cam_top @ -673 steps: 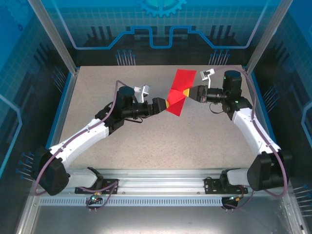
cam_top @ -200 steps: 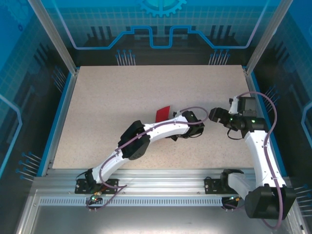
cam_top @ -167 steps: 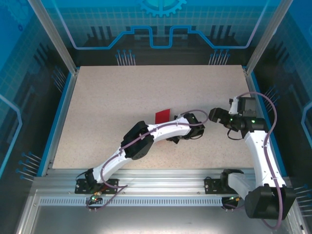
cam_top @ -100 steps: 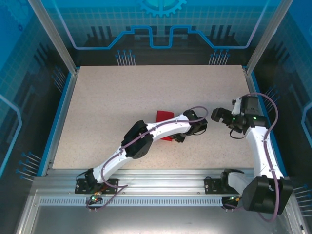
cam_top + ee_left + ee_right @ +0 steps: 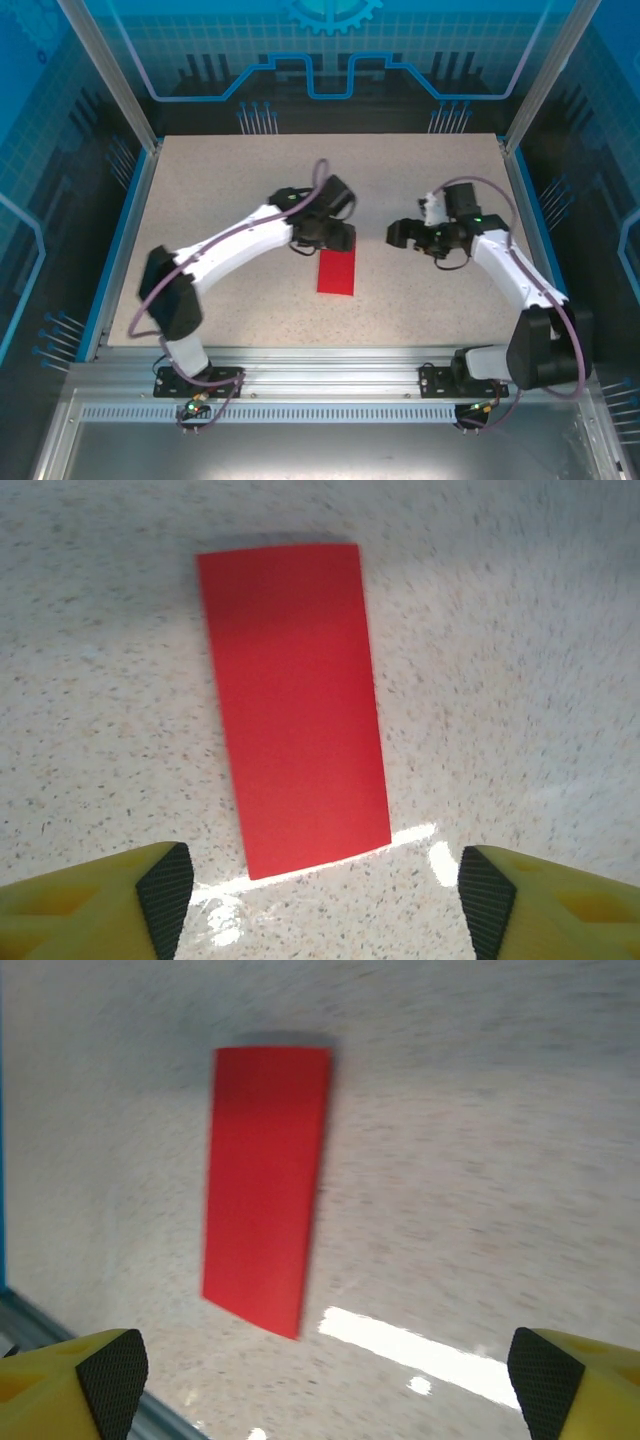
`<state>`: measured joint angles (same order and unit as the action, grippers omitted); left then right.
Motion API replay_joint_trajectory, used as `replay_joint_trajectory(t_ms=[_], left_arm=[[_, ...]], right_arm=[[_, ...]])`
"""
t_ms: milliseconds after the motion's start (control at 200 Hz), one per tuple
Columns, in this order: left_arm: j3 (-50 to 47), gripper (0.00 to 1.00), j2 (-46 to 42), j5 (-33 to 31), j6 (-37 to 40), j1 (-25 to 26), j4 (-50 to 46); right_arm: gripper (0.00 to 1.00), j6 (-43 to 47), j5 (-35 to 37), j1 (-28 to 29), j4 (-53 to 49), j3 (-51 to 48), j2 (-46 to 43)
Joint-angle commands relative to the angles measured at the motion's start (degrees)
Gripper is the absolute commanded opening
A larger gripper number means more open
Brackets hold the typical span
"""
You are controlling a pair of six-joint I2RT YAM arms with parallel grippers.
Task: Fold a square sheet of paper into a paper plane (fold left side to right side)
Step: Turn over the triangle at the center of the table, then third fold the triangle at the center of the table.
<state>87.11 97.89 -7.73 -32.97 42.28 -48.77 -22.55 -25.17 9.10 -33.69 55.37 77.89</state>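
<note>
The square sheet of paper [image 5: 336, 272] lies flat on the table as a long red rectangle, folded in half. In the left wrist view the paper [image 5: 295, 705] sits just ahead of my left gripper [image 5: 325, 900], which is open with nothing between its yellow fingers. From above, the left gripper [image 5: 335, 238] hovers at the paper's far end. My right gripper [image 5: 398, 235] is off to the paper's right, apart from it and open. The right wrist view shows the paper [image 5: 265, 1185] ahead and to the left of the right gripper [image 5: 328, 1375]. No paper plane shape is visible.
The speckled beige table [image 5: 220, 180] is bounded by blue walls at the left, right and back. A metal rail [image 5: 320, 360] with the arm bases runs along the near edge.
My right gripper opened and let go of the paper, and the left arm is still over it. The paper now lies flat. The right arm moved left toward the middle.
</note>
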Motion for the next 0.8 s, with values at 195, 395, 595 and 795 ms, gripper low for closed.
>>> replay_joint_trajectory(t_ms=[195, 395, 595, 795], left_arm=[[-24.1, 0.78, -11.1, 18.8, -6.6, -10.8, 25.0], [-27.9, 0.79, -8.3, 21.8, -8.7, -12.6, 30.7], [-26.5, 0.79, -3.5, 23.3, -8.4, -13.0, 32.0], [-25.3, 0.80, 0.0, 21.2, -9.0, -12.9, 30.4]], right_arm=[[0.86, -6.5, -3.2, 12.5, 14.3, 9.9, 18.4], [0.82, -6.0, -3.0, 15.0, 15.0, 17.3, 29.0], [0.80, -4.3, -0.1, 15.2, 13.1, 21.4, 35.4], [0.79, -2.9, 1.7, 15.2, 11.7, 22.5, 38.6]])
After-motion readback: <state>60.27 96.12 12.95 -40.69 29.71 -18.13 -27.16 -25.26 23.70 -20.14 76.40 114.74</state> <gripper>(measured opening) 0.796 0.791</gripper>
